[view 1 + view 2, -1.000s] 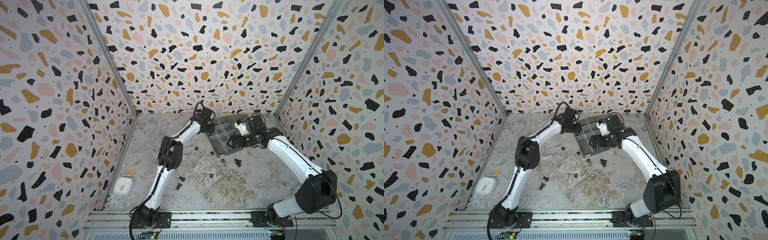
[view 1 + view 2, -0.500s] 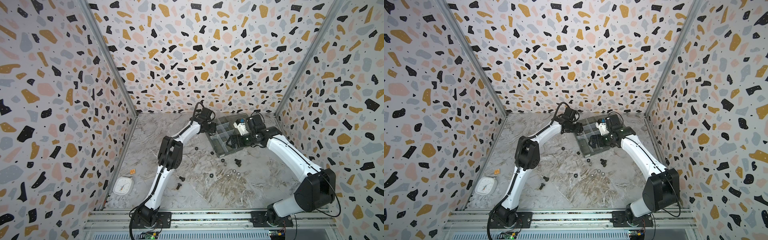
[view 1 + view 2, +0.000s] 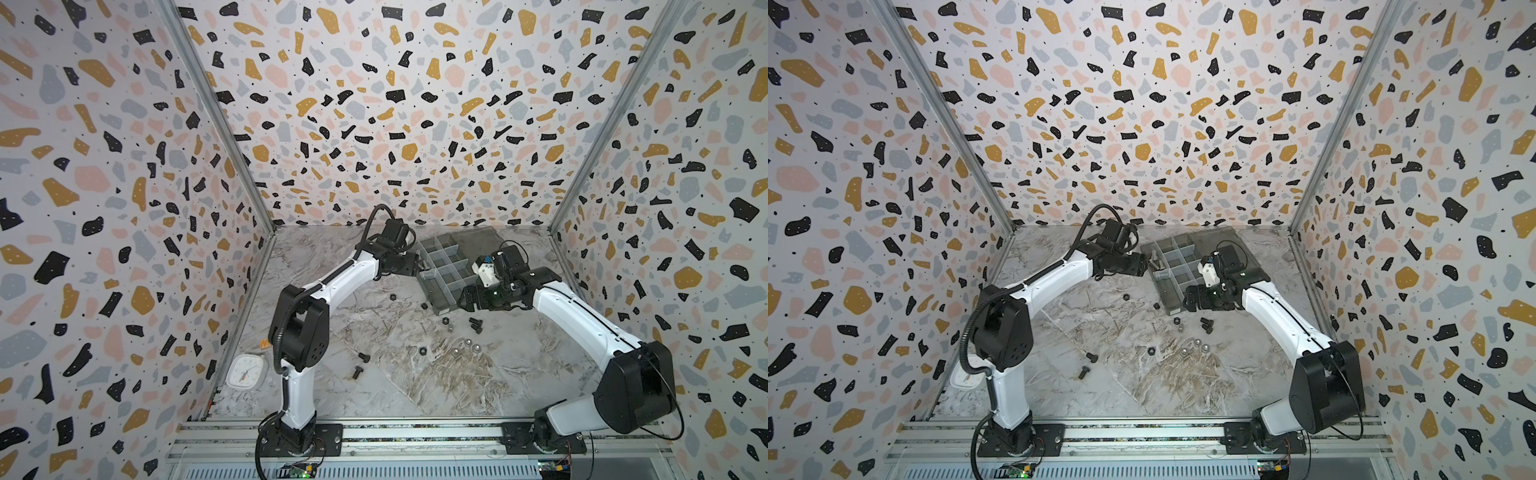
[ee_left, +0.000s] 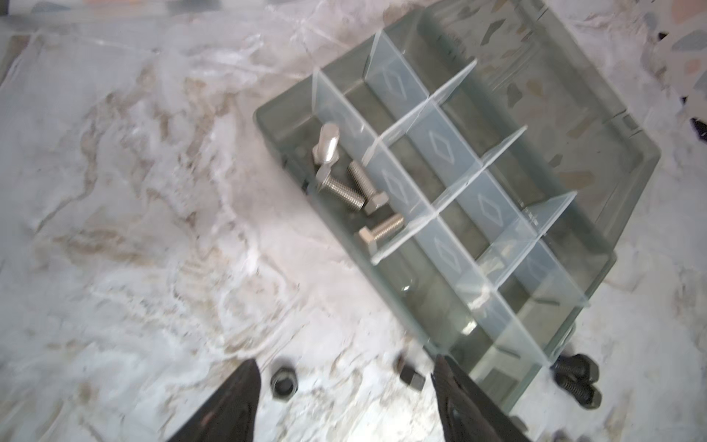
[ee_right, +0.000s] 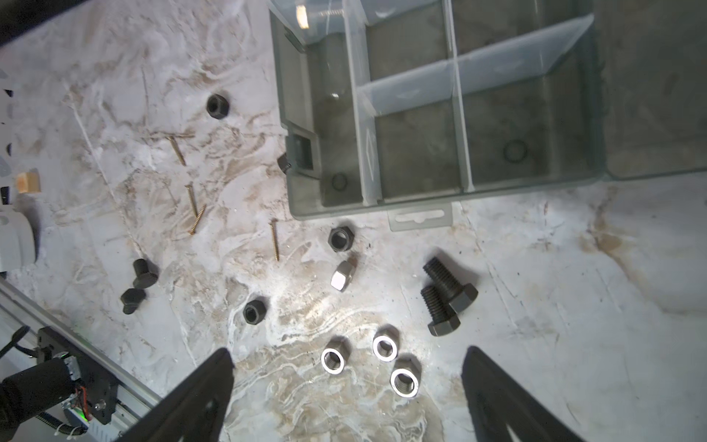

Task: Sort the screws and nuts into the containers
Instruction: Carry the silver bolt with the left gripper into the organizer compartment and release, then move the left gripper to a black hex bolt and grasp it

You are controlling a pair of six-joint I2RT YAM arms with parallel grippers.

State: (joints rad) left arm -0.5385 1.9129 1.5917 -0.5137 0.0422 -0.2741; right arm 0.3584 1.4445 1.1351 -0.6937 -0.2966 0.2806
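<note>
Marbled grey bench (image 3: 374,399), boxed in by terrazzo-patterned walls, is carrying everything. Nearest the rail, two loose black hex-head screws (image 3: 363,357) are lying well apart from either arm. Further in, three shiny silver ring-shaped nuts (image 5: 384,347) are lying flat with their bores facing up. Just beside them, a pair of black hex-head bolts (image 5: 447,294) is lying side by side. Their long axes are running nearly parallel, threaded ends pointing toward the translucent smoky-grey plastic organiser box (image 5: 344,209) and heads pointing away from it. The right end effector (image 5: 350,354) is hanging over the box's near end, just beyond this cluster, with fingers spread wide and gripping nothing. Its wrist view is framing the silver nuts between them, so the right arm is looking the nearer one. Farther back, the left end effector (image 4: 344,361) is hovering beside the box's left wall, fingers apart and empty, with a black nut (image 4: 284,380) lying on the bench just inside one finger. Four silver screws (image 4: 340,188) are resting in a compartment along that wall, axes crossing.
</note>
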